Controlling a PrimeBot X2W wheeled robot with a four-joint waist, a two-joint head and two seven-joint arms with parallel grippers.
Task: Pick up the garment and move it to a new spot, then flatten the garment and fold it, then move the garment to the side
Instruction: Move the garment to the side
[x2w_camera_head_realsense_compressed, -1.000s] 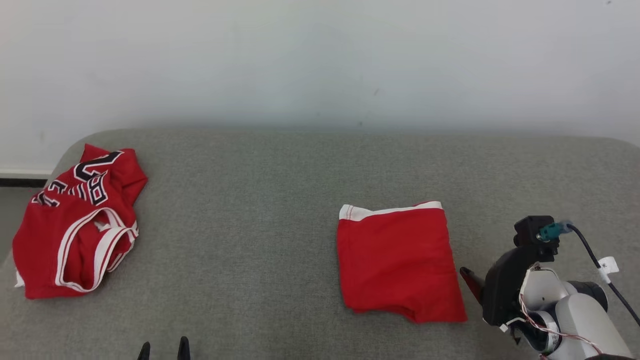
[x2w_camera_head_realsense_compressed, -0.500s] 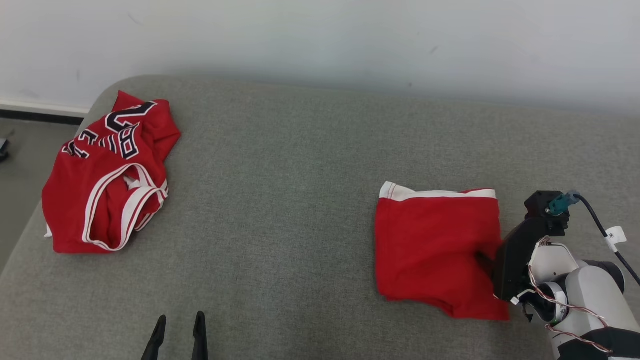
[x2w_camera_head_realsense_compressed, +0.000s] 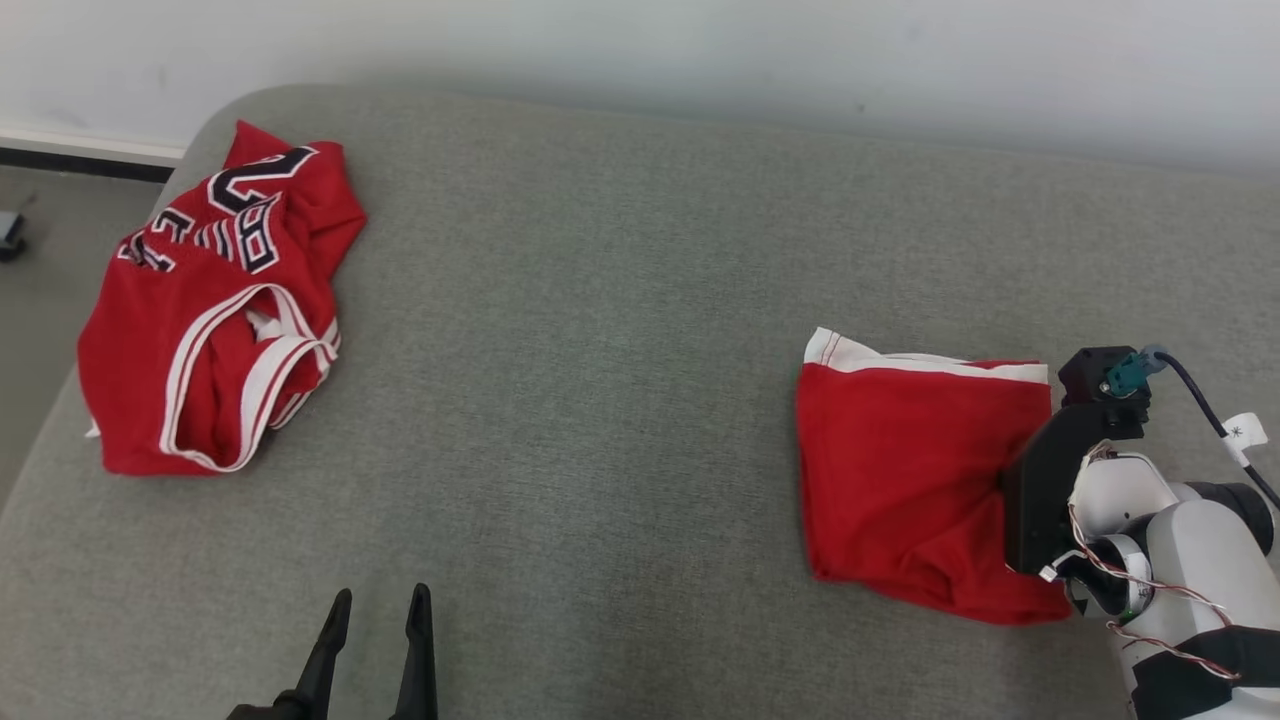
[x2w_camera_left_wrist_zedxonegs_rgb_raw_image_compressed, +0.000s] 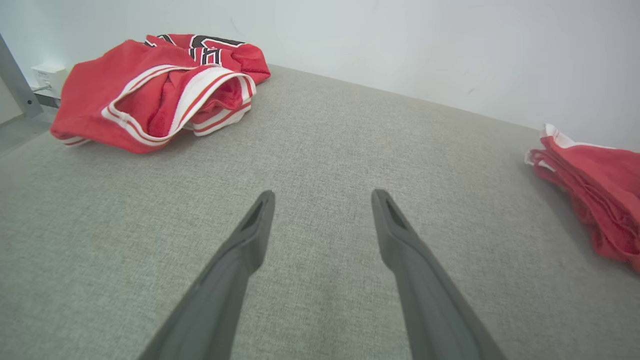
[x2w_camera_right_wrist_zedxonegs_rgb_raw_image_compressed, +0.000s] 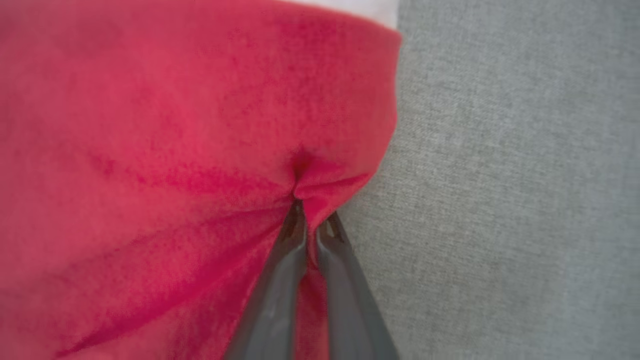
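Wall (x2w_camera_head_realsense_compressed: 700, 50): pale and plain, seen behind the far edge of the bench. Bench (x2w_camera_head_realsense_compressed: 600, 400): grey woven covering with rounded far corners, by which both cloth items are carried. Jersey (x2w_camera_head_realsense_compressed: 130, 400): red with white trim and dark, white-edged lettering, left crumpled at the far left corner of the bench, well apart from everything else; it is also seen at the upper left of the left wrist view (x2w_camera_left_wrist_zedxonegs_rgb_raw_image_compressed: 125, 85). Garment (x2w_camera_head_realsense_compressed: 900, 480): red, folded into a rough rectangle with a white band along its far edge, laid on the right part of the bench; its right edge is gathered into a small pucker where it is gripped, and its stacked layers are seen edge-on at the right of the left wrist view (x2w_camera_left_wrist_zedxonegs_rgb_raw_image_compressed: 600, 200). Right arm (x2w_camera_head_realsense_compressed: 1180, 540): pale forearm with a black wrist housing, placed against the right edge of the garment, a dark cable (x2w_camera_head_realsense_compressed: 1200, 410) with a white tag (x2w_camera_head_realsense_compressed: 1243, 432) being attached at the top. Right gripper (x2w_camera_right_wrist_zedxonegs_rgb_raw_image_compressed: 311, 215): its fingers (x2w_camera_right_wrist_zedxonegs_rgb_raw_image_compressed: 280, 290) are pinched together on a fold of the garment at its right edge, red cloth being seen between them. Left gripper (x2w_camera_head_realsense_compressed: 381, 595): found at the near edge of the bench, low over bare covering, between jersey and garment; its fingers (x2w_camera_left_wrist_zedxonegs_rgb_raw_image_compressed: 235, 270) are spread apart and nothing is held.
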